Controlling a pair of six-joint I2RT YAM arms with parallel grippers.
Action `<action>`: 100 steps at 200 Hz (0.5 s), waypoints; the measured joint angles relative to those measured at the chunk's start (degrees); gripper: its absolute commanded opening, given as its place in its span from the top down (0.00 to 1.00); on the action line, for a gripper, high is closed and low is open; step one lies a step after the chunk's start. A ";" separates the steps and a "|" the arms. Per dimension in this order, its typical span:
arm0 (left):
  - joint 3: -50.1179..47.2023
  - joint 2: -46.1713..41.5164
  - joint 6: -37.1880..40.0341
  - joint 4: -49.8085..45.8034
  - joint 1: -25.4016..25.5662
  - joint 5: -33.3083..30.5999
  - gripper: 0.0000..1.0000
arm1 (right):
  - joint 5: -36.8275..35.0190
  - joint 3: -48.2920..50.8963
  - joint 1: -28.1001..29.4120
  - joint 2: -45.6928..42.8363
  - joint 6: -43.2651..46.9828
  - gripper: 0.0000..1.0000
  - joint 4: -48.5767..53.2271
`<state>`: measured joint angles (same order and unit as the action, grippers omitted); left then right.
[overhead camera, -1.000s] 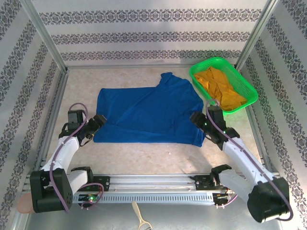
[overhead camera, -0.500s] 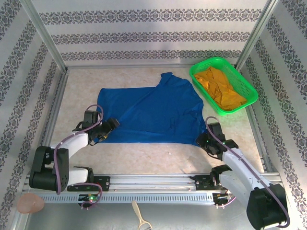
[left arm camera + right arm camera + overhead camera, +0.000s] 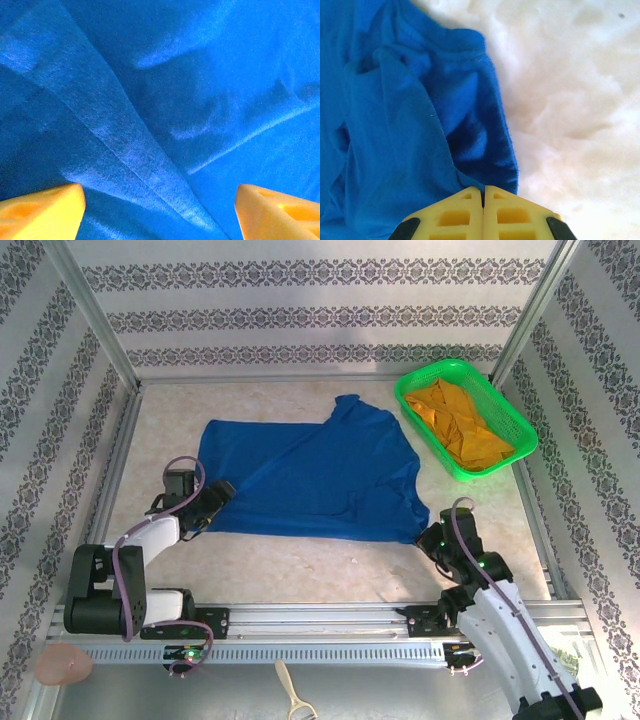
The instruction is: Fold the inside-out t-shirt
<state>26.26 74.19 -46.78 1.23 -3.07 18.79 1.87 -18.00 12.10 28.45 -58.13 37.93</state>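
The royal-blue inside-out t-shirt lies spread flat across the middle of the table. My left gripper sits at the shirt's near-left corner, its yellow fingers wide apart over creased blue cloth, so it is open. My right gripper is at the shirt's near-right corner. Its yellow jaws are pressed together on the hem of the blue fabric, with the gripper shut on it.
A green basket with an orange-yellow garment stands at the back right. Patterned walls enclose the table on three sides. The rail with both arm bases runs along the near edge.
My right gripper has closed on the shirt's near-right corner. My left gripper moved in onto the near-left corner and stayed open.
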 measured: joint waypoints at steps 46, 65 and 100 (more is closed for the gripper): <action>-0.35 -2.43 0.87 -3.15 -2.34 -0.87 0.19 | 0.50 0.72 -0.02 -5.86 -5.05 0.55 7.89; -1.01 -6.75 1.57 -7.52 -2.97 -2.34 0.19 | 0.52 0.57 0.00 -5.95 -5.05 0.56 8.55; 1.01 -14.80 3.52 -14.69 -3.04 -2.32 0.17 | 2.45 -4.74 -0.04 7.06 0.94 0.54 1.79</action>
<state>27.27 59.40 -43.27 -13.45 -6.11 16.47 4.32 -22.74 12.05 35.51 -57.19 39.72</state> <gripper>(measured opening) 0.822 0.454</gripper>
